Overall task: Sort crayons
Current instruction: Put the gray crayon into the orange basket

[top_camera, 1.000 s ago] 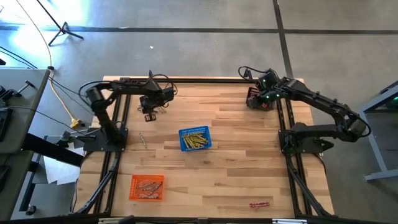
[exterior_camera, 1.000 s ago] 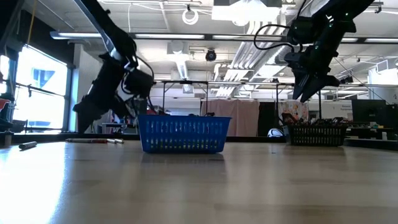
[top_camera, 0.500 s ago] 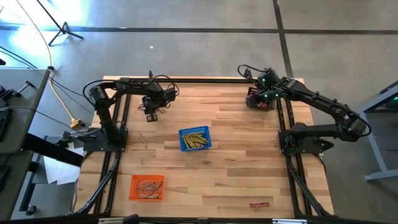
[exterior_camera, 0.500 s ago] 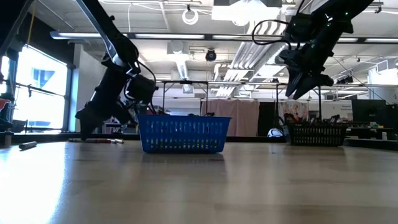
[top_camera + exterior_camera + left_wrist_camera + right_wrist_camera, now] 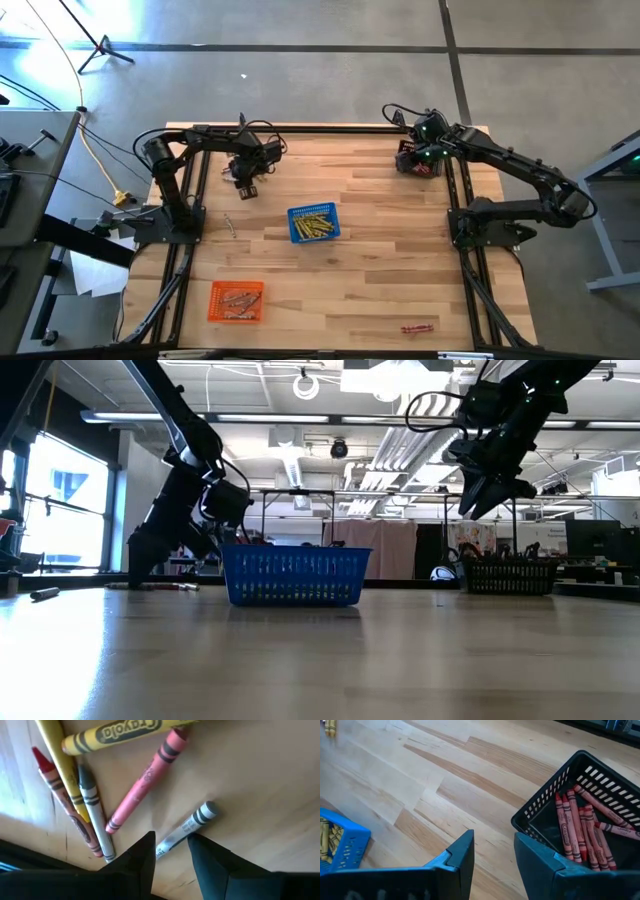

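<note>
Near the counter's front edge, sorted crayons (image 5: 237, 298) are lying in the orange basket (image 5: 236, 301); toward the far-left corner, the left gripper (image 5: 170, 845) — jaws spread — is straddling a grey crayon (image 5: 186, 829), apparently to pick it, while the right gripper (image 5: 493, 851), jaws apart, is hanging beside the dark basket (image 5: 555, 807) of reds.

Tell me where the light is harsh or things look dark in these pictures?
Low view: bright window at left, arms nearly silhouetted, sheen on the table. High view: glare on the floor at top left. Left wrist view: glare on the table at the left edge, crayons' labels readable.
</note>
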Tool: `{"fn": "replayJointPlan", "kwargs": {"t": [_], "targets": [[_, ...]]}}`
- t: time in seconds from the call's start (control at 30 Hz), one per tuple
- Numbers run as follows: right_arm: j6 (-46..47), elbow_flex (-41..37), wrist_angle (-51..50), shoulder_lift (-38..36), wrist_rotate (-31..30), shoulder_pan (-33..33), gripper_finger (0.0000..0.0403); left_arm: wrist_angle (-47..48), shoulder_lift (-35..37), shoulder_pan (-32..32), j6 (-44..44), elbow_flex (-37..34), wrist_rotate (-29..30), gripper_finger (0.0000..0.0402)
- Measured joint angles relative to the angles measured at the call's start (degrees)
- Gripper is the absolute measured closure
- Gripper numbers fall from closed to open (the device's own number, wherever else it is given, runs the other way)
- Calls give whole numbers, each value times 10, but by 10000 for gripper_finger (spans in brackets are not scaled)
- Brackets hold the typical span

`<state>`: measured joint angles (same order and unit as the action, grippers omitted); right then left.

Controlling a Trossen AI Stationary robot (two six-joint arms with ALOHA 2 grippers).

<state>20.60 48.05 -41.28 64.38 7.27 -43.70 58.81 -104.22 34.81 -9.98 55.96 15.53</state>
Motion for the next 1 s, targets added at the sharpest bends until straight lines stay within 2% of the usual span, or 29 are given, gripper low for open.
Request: {"fn": "replayJointPlan", "kwargs": {"t": [0.17, 0.33, 0.4, 0.6, 0.7, 0.83, 1.0], "targets": [[0, 0, 0, 0, 0, 0, 277, -4, 0, 0, 44, 0, -3, 304], [0, 0, 0, 0, 0, 0, 277, -2, 0, 0, 74, 0, -20, 379], [4, 0, 0, 0, 0, 0, 277, 0, 1, 0, 85, 0, -31, 394], [12, 0, 7, 0, 4, 0, 277, 20, 4, -6, 100, 1, -46, 398], [21, 0, 33, 0, 32, 0, 277, 40, 27, -8, 105, 5, -67, 399], [35, 0, 95, 0, 73, 9, 277, 41, 86, -7, 128, 28, -97, 400], [51, 0, 165, 0, 98, 33, 277, 33, 187, -16, 181, 60, -174, 401]]}}
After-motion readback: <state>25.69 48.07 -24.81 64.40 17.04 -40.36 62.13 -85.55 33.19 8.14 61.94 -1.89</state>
